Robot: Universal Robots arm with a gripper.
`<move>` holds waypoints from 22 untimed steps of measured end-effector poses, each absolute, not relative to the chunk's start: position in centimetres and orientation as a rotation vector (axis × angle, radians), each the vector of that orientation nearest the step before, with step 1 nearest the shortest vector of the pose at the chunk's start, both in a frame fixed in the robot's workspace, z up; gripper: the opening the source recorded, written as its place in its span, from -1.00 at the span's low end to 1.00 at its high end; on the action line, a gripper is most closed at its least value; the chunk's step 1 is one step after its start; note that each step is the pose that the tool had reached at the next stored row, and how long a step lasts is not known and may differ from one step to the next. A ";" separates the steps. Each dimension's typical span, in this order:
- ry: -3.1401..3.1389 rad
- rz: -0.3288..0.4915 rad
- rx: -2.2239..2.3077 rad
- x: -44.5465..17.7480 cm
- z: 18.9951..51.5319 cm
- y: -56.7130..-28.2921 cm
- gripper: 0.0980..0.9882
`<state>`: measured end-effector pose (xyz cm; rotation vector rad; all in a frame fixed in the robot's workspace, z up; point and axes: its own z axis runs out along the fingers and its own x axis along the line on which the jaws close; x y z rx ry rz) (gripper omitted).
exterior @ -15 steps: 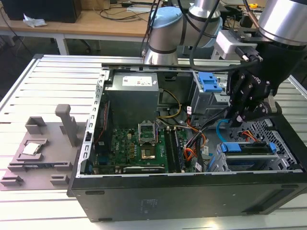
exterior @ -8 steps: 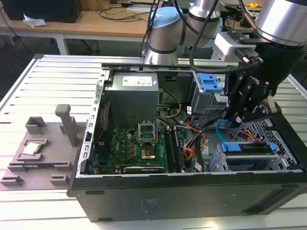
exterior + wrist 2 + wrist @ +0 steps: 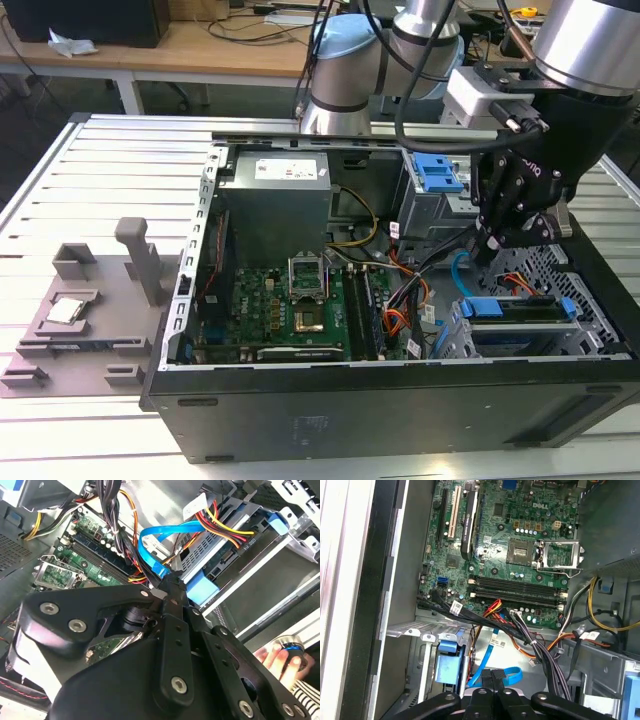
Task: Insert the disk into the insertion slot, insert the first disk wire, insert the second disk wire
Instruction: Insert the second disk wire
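Observation:
The disk [image 3: 512,310] in its blue carrier [image 3: 204,588] sits inside the silver perforated insertion slot [image 3: 592,335] at the case's corner on the exterior view's right. The first disk wire [image 3: 225,524], orange-red and yellow strands ending in a black plug, is seated in the disk's end; it also shows as orange wires [image 3: 517,283]. The second disk wire [image 3: 150,545], light blue, loops down to my gripper [image 3: 172,583], whose fingers are shut on its free end just beside the disk's blue carrier. My gripper [image 3: 483,252] hangs inside the case above the disk. The looped blue cable [image 3: 509,674] lies to the left of my gripper [image 3: 491,676] in the exterior view.
A green motherboard [image 3: 300,300] and a grey power supply [image 3: 275,195] fill the case's middle and back. A grey cage with a blue latch tab [image 3: 440,175] stands behind the arm. Black cable bundles [image 3: 520,630] cross near the disk. A person's hand [image 3: 272,656] is beside the case. A grey fixture [image 3: 90,300] lies outside.

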<state>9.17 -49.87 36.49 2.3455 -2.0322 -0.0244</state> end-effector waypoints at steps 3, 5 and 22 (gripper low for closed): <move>-2.032 -0.024 2.346 9.2 36.5 -50.4 -0.98; -2.032 -0.025 2.345 9.3 36.4 -51.0 -0.98; -2.063 -0.030 2.315 12.6 35.2 -53.9 -0.98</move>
